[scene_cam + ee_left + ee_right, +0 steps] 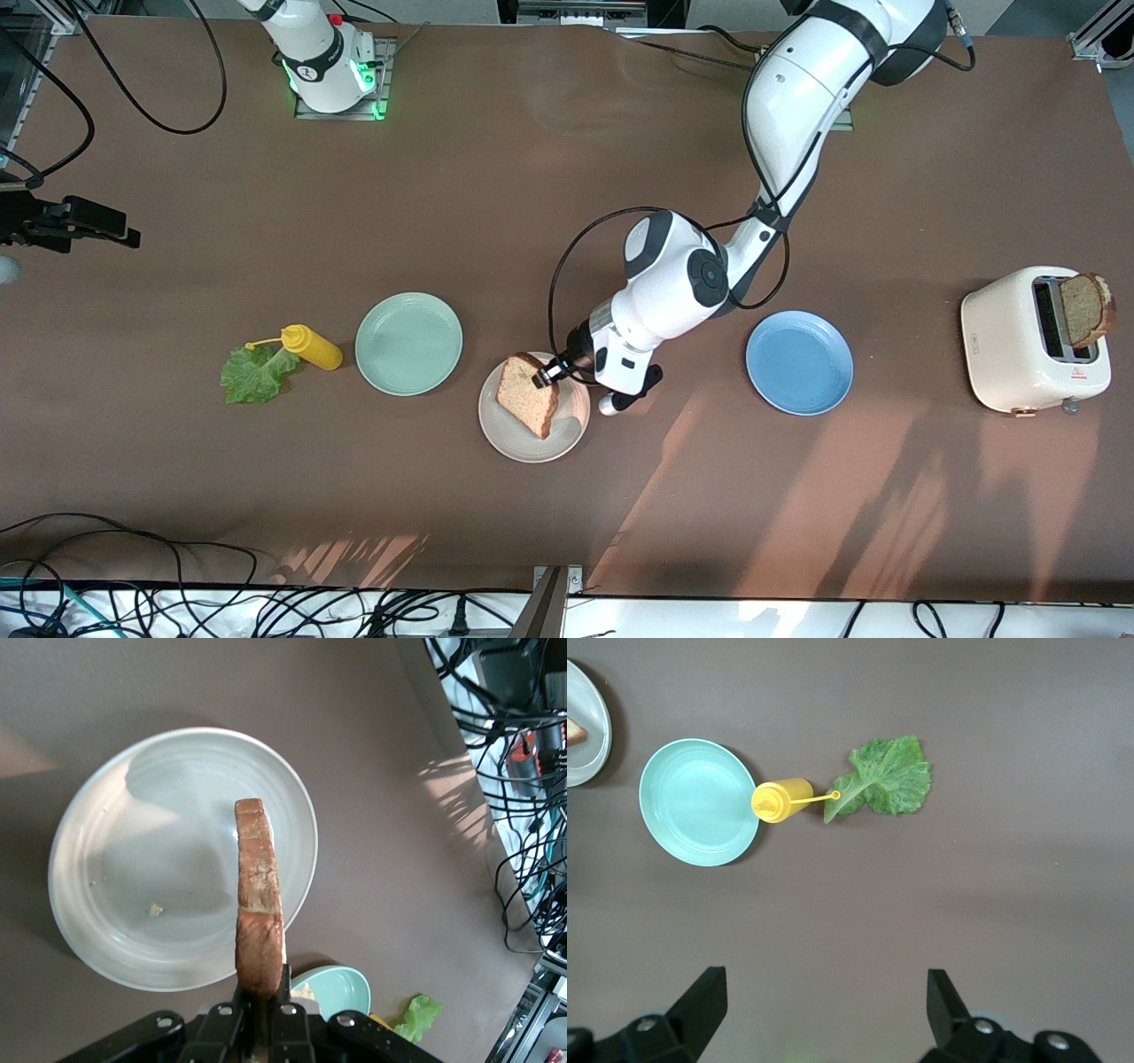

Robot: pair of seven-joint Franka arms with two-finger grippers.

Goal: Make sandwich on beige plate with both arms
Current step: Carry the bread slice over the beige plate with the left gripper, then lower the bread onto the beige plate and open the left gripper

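My left gripper is shut on one edge of a brown bread slice. It holds the slice on edge, tilted, over the beige plate. I cannot tell whether the slice's lower edge touches the plate. A ruffled green lettuce leaf lies flat on the table toward the right arm's end. High above the table near that leaf, my right gripper is open with nothing between its fingers. Another bread slice sticks up out of the toaster.
A mint-green plate sits beside the beige plate, with a yellow squeeze bottle standing between it and the lettuce. A blue plate lies toward the left arm's end, before the toaster. Cables run along the table's near edge.
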